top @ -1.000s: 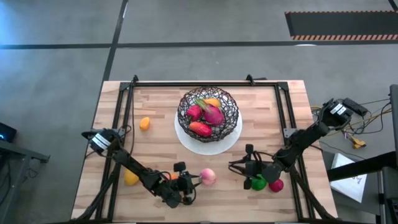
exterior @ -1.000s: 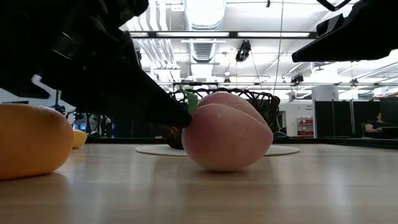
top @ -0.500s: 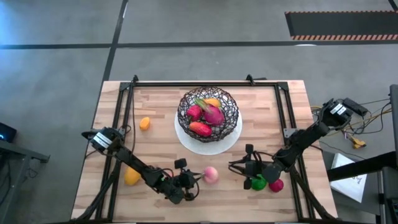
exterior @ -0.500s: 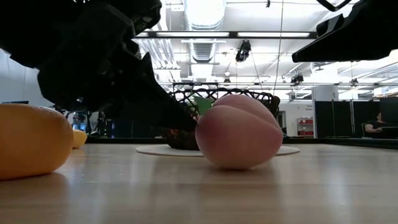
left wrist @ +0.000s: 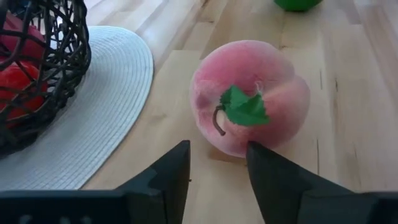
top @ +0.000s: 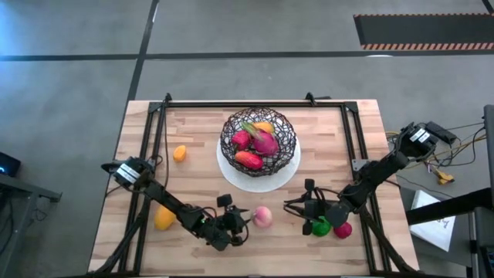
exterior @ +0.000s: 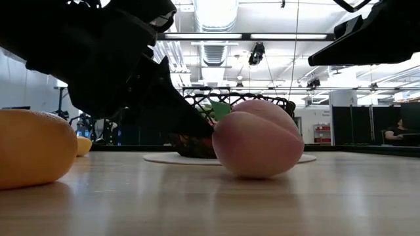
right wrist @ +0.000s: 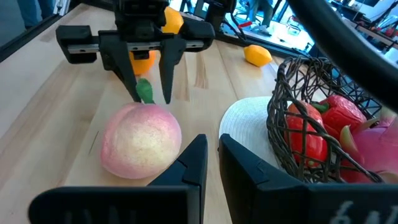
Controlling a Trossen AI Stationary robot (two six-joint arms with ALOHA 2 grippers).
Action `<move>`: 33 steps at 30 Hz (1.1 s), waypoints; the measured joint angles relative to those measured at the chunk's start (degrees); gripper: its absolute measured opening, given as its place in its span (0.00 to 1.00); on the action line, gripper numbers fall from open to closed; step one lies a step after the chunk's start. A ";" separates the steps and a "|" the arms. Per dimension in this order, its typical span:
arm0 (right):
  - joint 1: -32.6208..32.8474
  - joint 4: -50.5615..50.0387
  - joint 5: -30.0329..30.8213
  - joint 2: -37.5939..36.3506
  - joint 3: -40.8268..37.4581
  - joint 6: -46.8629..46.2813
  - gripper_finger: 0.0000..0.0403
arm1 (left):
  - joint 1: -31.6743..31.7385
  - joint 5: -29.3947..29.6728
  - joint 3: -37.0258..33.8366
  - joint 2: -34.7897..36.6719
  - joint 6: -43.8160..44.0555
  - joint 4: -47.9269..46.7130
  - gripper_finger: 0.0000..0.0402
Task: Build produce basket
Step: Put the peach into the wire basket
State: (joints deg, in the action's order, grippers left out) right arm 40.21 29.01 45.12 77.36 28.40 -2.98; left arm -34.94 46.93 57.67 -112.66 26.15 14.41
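High view: 5 loose produce (top: 262,217), 1 basket (top: 259,138).

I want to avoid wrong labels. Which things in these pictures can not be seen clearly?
- Low view: the left arm hides part of the basket.
- High view: the right gripper covers part of the green fruit.
- Left wrist view: the basket is cut off by the edge.

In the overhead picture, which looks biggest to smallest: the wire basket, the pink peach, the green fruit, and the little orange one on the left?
1. The basket, by far the largest.
2. The pink peach and the green fruit look about alike; the right gripper partly hides the green one, so no ranking between them.
3. The small orange fruit, the smallest.
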 joint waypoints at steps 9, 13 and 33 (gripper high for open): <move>-0.79 -0.08 -8.02 0.01 0.07 -5.46 0.08 | 0.54 -3.36 -0.02 0.06 -5.82 0.02 0.36; -0.83 0.06 -18.14 2.76 1.22 -10.61 0.08 | 0.75 -10.54 0.02 -0.09 -5.58 0.64 0.36; -3.24 -43.73 -16.58 9.54 24.95 -9.82 0.12 | 1.77 -12.17 2.78 -5.29 -9.08 11.67 0.36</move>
State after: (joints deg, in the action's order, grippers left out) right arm 36.96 -14.71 28.54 86.90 53.35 -12.81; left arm -33.17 34.76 60.45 -117.95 17.07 26.08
